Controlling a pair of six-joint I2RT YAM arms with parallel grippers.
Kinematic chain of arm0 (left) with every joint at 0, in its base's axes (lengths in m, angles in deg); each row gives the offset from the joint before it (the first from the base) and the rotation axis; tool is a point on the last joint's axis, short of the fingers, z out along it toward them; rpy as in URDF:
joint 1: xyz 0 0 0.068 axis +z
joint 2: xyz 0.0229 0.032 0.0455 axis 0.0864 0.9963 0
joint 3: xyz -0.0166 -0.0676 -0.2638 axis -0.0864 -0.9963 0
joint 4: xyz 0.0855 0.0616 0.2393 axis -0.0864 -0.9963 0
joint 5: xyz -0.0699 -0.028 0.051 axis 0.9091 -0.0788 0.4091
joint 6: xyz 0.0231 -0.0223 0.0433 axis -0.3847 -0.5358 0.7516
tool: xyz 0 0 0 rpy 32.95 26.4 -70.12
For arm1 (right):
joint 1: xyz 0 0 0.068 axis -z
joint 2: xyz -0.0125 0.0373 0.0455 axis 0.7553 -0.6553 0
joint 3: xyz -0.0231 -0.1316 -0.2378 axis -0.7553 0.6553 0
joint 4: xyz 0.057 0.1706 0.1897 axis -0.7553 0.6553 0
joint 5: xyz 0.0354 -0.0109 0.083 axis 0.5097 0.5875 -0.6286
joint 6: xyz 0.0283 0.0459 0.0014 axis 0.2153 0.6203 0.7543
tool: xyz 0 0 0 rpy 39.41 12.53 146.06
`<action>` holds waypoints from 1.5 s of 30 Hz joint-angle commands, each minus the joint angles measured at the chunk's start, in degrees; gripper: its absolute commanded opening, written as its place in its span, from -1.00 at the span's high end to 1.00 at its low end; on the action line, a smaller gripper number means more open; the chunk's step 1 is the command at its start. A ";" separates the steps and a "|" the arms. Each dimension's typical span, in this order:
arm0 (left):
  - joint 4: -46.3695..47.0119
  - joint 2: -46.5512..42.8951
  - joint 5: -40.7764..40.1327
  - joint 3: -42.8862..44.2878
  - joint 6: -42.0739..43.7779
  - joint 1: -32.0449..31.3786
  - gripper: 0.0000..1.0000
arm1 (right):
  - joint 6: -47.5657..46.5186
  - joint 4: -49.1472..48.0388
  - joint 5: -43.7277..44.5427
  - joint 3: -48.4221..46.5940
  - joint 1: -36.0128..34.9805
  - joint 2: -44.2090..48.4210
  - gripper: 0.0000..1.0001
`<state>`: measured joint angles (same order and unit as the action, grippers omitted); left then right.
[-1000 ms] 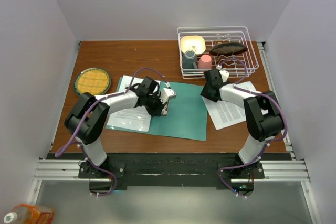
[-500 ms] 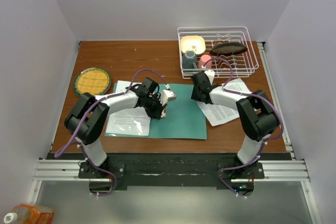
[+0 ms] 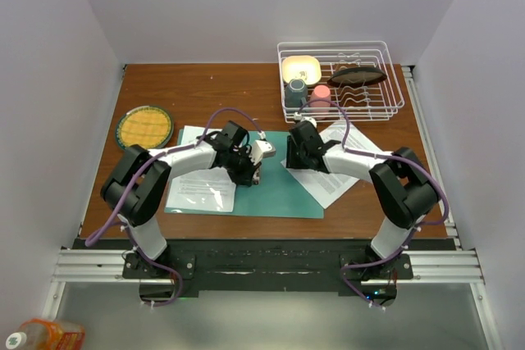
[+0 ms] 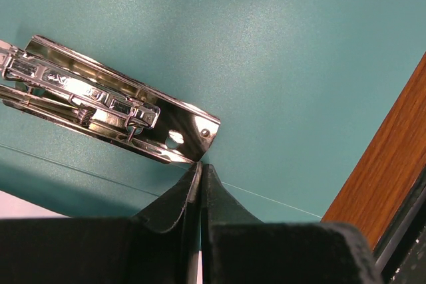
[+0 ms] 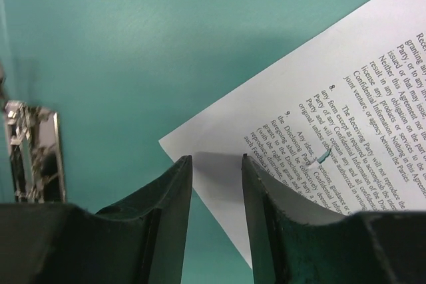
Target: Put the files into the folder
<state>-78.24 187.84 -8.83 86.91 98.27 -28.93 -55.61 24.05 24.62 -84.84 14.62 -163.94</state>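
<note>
Paper sheet looks light, limp and slippery on the folder, best pinched at the corner beneath the parted right fingers; left fingers are shut.

Teal folder open flat, printed sheet overlapping right edge

The files run off the right wrist view's edge.
</note>
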 commanded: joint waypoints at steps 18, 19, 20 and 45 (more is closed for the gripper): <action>0.16 -3.39 -3.30 3.89 1.33 1.19 0.88 | 2.13 -3.09 -11.64 9.42 -16.09 7.02 0.24; -0.10 -3.65 -3.65 4.16 1.07 1.37 0.88 | 2.48 -3.18 -11.73 9.60 -16.71 7.02 0.24; -0.89 -3.92 -3.65 4.59 1.16 1.63 0.88 | 3.71 -2.74 -10.78 9.60 -17.24 6.93 0.24; -5.82 -1.56 0.48 17.34 -0.17 -4.34 0.86 | 19.00 24.15 16.30 11.71 1.55 33.03 -0.15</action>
<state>-83.85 182.92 -9.81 100.92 98.21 -30.31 -43.29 38.69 34.34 -77.32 9.22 -131.55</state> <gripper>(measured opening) 0.067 0.567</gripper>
